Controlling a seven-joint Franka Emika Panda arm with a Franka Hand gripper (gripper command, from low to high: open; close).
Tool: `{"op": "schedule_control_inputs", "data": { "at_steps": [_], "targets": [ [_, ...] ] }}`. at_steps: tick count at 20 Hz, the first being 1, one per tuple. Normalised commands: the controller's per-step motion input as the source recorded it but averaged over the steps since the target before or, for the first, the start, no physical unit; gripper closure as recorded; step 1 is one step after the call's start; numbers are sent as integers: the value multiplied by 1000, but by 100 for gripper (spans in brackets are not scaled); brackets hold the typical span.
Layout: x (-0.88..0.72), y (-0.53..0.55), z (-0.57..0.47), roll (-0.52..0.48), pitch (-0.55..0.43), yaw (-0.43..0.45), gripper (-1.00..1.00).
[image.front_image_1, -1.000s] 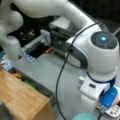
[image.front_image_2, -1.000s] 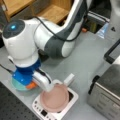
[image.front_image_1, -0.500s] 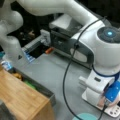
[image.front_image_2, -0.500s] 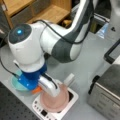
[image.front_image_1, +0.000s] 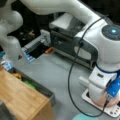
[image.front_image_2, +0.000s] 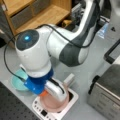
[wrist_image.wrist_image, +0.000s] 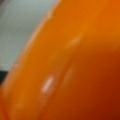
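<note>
In both front views the white arm bends down over a pink bowl (image.front_image_2: 53, 105) that stands on a white scale (image.front_image_2: 73, 96). My gripper (image.front_image_2: 55, 93) is held over the bowl, and its fingers are hidden behind the hand. A small orange thing (image.front_image_2: 44, 94) shows at the bowl's left edge, just under the blue wrist part (image.front_image_2: 37, 83). A blurred orange surface (wrist_image.wrist_image: 75, 62) fills the wrist view, very close to the camera. In a front view the bowl (image.front_image_1: 110, 102) peeks out under the hand, on the scale (image.front_image_1: 113, 111).
A teal plate (image.front_image_2: 17, 81) lies left of the scale. A grey metal box (image.front_image_2: 107, 92) stands to the right and wooden shelves (image.front_image_2: 37, 15) at the back. In a front view I see a wooden box (image.front_image_1: 20, 97), a grey bin (image.front_image_1: 37, 87) and a black appliance (image.front_image_1: 67, 40).
The hand has moved a little sideways over the bowl. The arm's round joint now sits lower and nearer the bowl.
</note>
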Motion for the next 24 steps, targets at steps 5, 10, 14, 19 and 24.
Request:
{"op": "schedule_control_inputs", "data": {
  "at_steps": [5,10,14,19,24],
  "targets": [
    [-417,100,-246,-60,-209,-51,100],
    [-377,125,-228,-61,-251,-36,100],
    [-363,135,-183,-93,-263,-29,100],
    [-354,126,-118,-129,-250,-34,100],
    [-342,94,-80,-167,-227,-49,100]
  ]
}}
